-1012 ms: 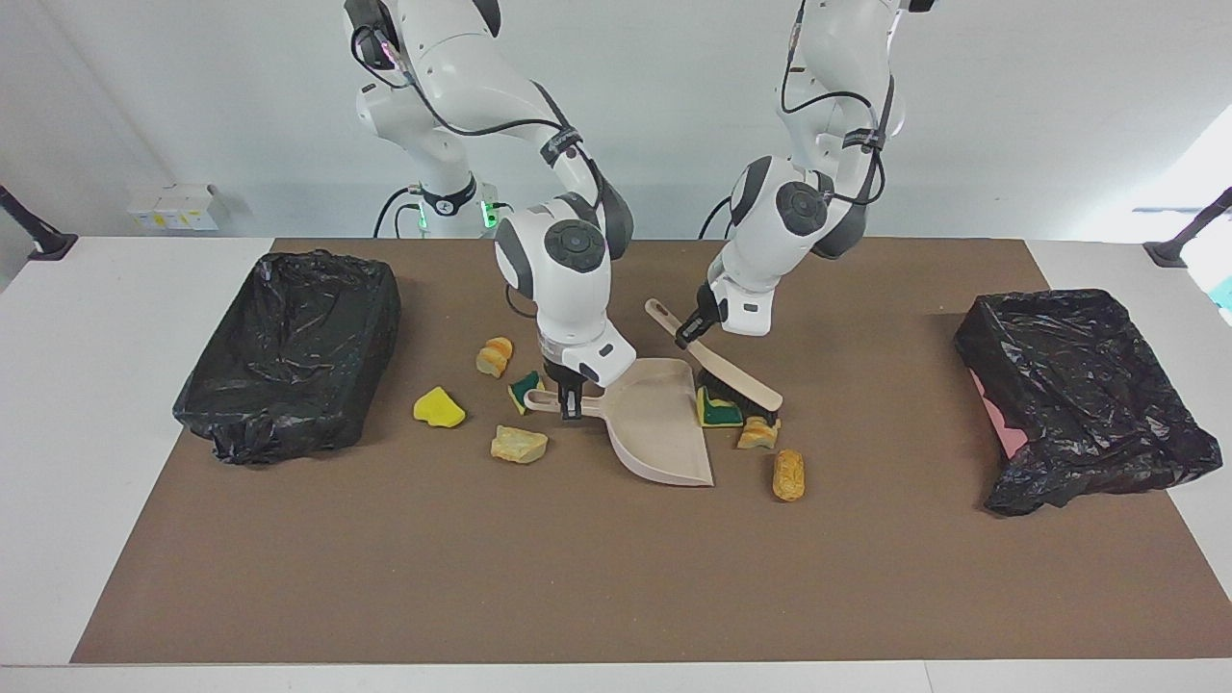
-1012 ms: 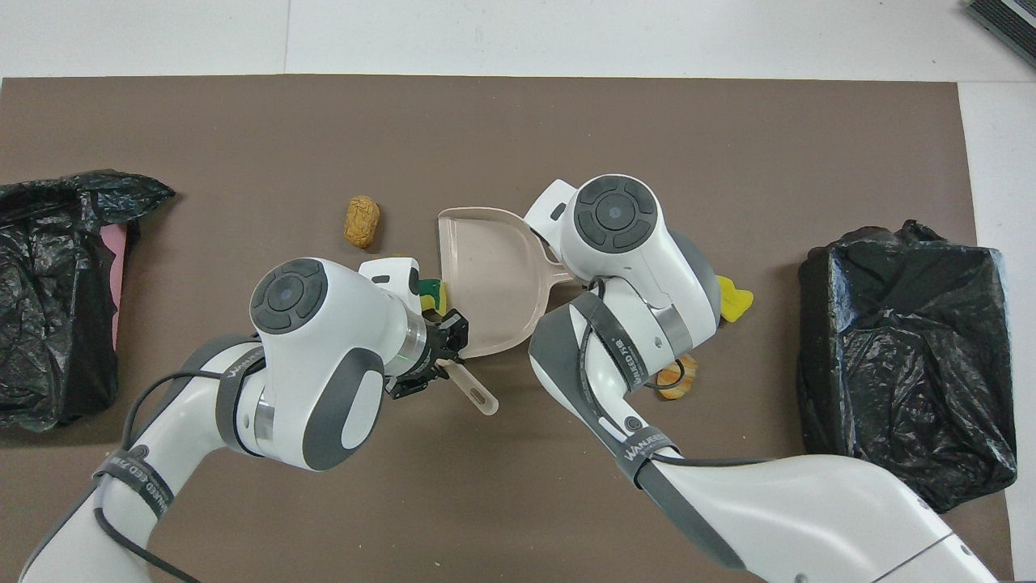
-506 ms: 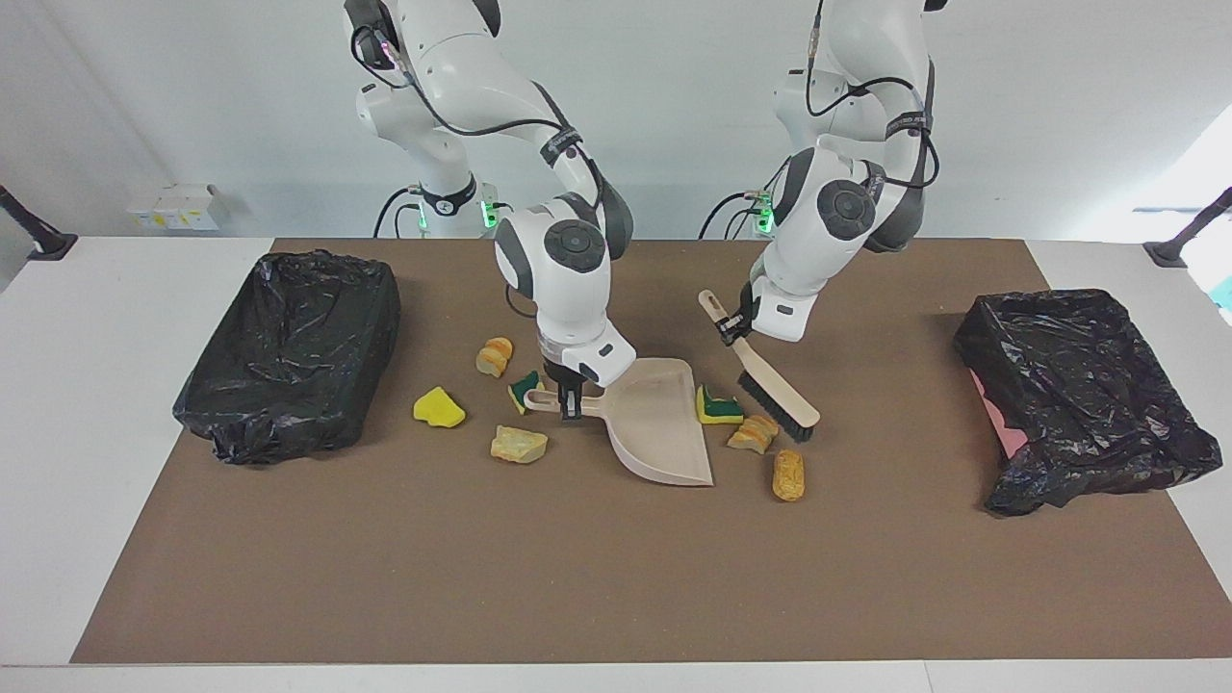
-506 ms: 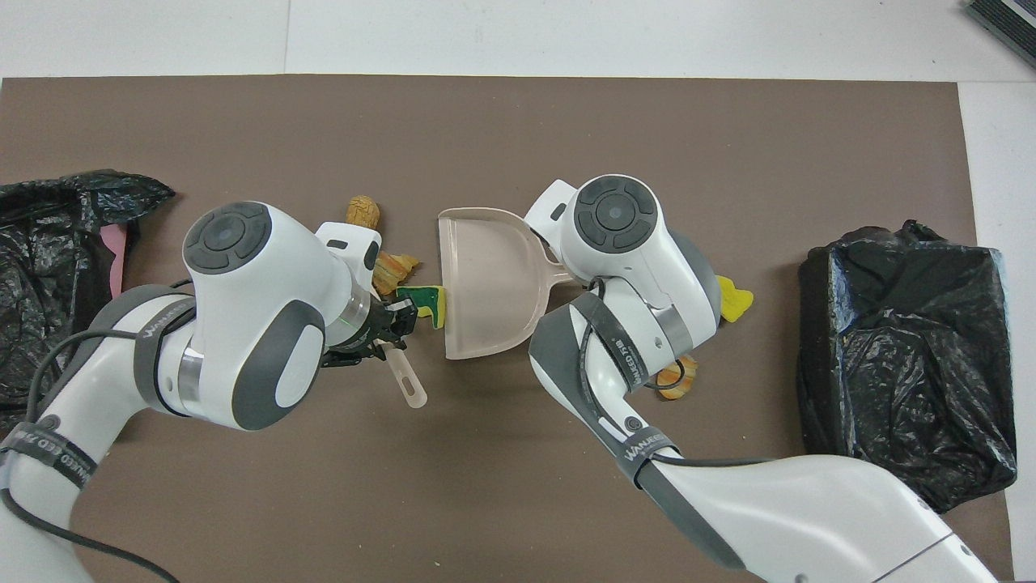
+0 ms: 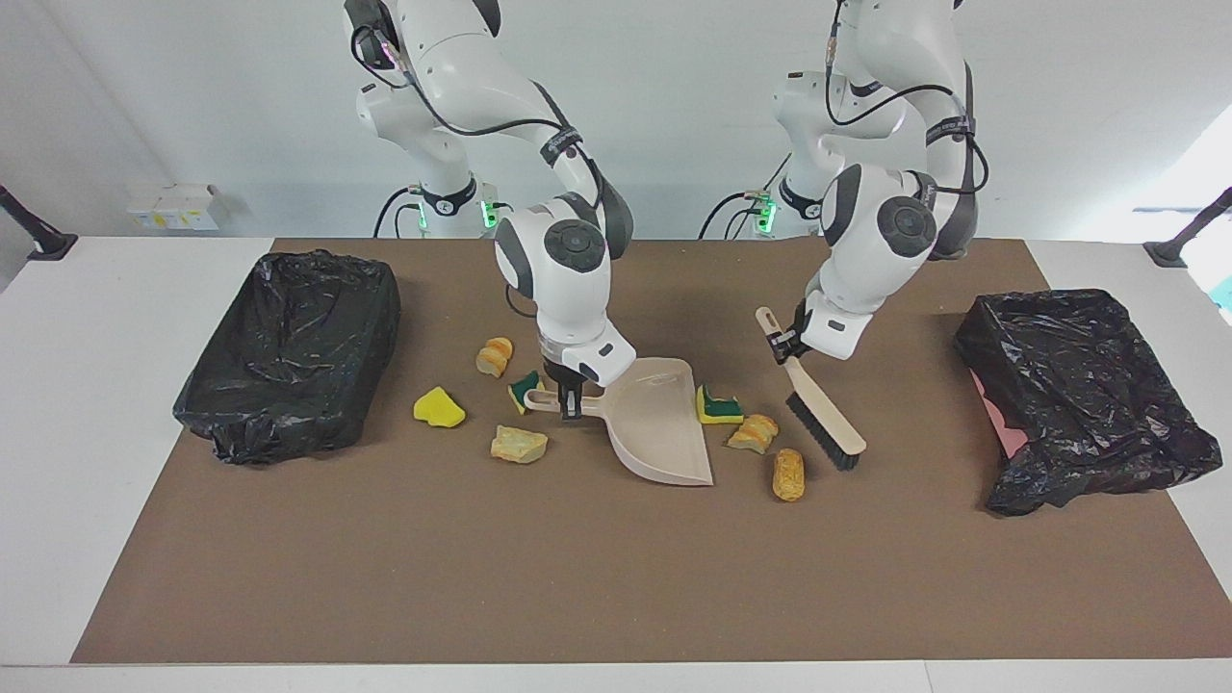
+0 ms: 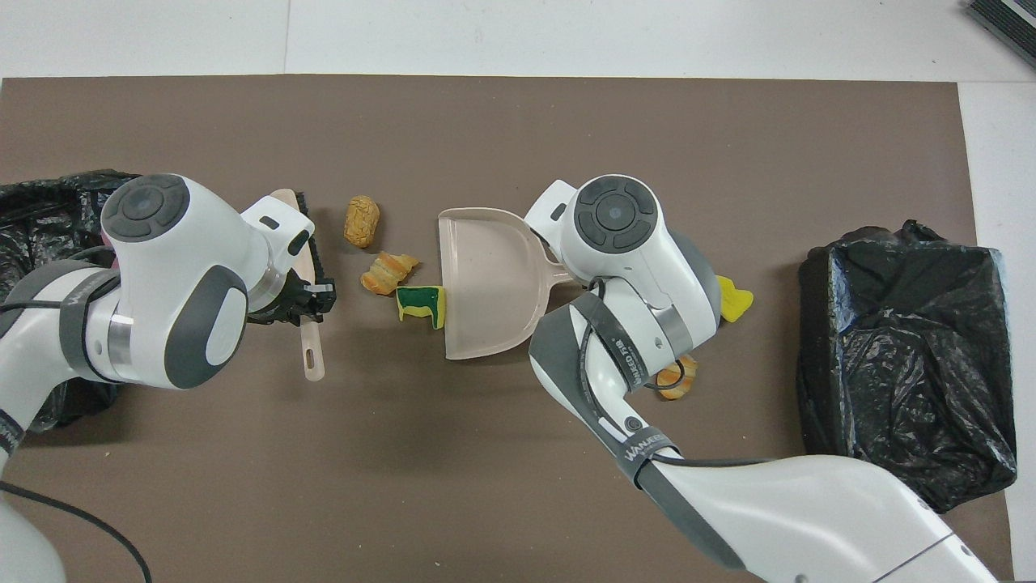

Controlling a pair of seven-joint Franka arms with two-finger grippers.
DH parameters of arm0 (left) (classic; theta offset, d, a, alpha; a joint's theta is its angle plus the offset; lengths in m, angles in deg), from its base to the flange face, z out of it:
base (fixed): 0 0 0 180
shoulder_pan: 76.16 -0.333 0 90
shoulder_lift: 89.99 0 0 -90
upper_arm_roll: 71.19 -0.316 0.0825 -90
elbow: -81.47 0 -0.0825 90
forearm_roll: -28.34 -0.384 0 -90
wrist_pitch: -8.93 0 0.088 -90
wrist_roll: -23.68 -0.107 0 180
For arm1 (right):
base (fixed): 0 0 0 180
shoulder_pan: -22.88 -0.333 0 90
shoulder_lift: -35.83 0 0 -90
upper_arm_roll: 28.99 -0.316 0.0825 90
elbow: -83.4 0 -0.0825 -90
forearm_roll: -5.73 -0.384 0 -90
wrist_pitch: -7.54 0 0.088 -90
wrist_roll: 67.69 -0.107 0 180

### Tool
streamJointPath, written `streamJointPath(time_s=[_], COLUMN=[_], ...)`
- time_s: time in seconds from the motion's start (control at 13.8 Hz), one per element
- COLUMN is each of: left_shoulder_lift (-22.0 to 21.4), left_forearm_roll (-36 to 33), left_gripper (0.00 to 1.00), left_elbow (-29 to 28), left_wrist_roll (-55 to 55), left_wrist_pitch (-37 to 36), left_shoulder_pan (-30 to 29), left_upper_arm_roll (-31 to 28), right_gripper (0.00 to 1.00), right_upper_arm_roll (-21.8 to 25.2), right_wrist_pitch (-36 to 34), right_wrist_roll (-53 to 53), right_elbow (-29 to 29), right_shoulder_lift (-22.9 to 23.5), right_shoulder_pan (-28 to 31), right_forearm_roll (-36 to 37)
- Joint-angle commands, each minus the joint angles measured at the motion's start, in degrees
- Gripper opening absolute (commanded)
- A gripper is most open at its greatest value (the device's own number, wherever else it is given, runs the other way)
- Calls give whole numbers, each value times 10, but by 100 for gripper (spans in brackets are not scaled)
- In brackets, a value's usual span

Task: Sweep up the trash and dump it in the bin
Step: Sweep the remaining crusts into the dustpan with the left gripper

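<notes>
My right gripper [image 5: 570,399] is shut on the handle of the beige dustpan [image 5: 659,422], which rests on the mat [image 6: 486,283]. At its open edge lie a green-yellow sponge bit [image 5: 717,406] [image 6: 421,304], a bread chunk [image 5: 754,433] [image 6: 387,271] and a bread roll [image 5: 788,474] [image 6: 362,220]. My left gripper [image 5: 784,346] [image 6: 303,295] is shut on the beige brush [image 5: 818,423], tilted with its bristles low beside the roll. Near the pan's handle lie a bread piece [image 5: 495,356], a green sponge bit [image 5: 525,389], a yellow sponge [image 5: 439,407] [image 6: 735,300] and a tan chunk [image 5: 519,444].
A bin lined with a black bag [image 5: 289,351] [image 6: 906,356] stands at the right arm's end of the brown mat. A second black-bagged bin [image 5: 1078,395] [image 6: 48,219] stands at the left arm's end. White table surrounds the mat.
My left arm has carried the brush off the scraps by the dustpan's mouth toward the left arm's end, past the roll. The right gripper and dustpan have not moved.
</notes>
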Motion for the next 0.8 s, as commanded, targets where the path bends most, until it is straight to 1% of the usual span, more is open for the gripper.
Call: streamJointPath(time_s=[0.0, 0.29, 0.43, 0.58, 0.72], left_shoulder_lift=[8, 9, 19, 20, 16], left_forearm_roll=[-15, -17, -35, -41, -52], left_gripper=[0, 0, 0, 0, 0], left_elbow=[9, 7, 12, 14, 7], left_wrist_roll=[-79, -100, -100, -100, -122], left_wrist_pitch=[5, -4, -9, -21, -24], left_shoulder_pan=[-7, -3, -4, -1, 25], left_upper_arm_roll=[5, 5, 5, 5, 7], right_gripper=[0, 0, 0, 0, 0], right_upper_arm_roll=[-6, -6, -6, -6, -6], right_wrist_pitch=[6, 7, 7, 8, 8], right_wrist_roll=[-4, -5, -4, -5, -5], right_elbow=[26, 27, 28, 29, 30], right_shoulder_lift=[-17, -19, -19, -19, -19], right_shoulder_pan=[5, 6, 6, 6, 6], right_forearm_roll=[12, 12, 12, 12, 12])
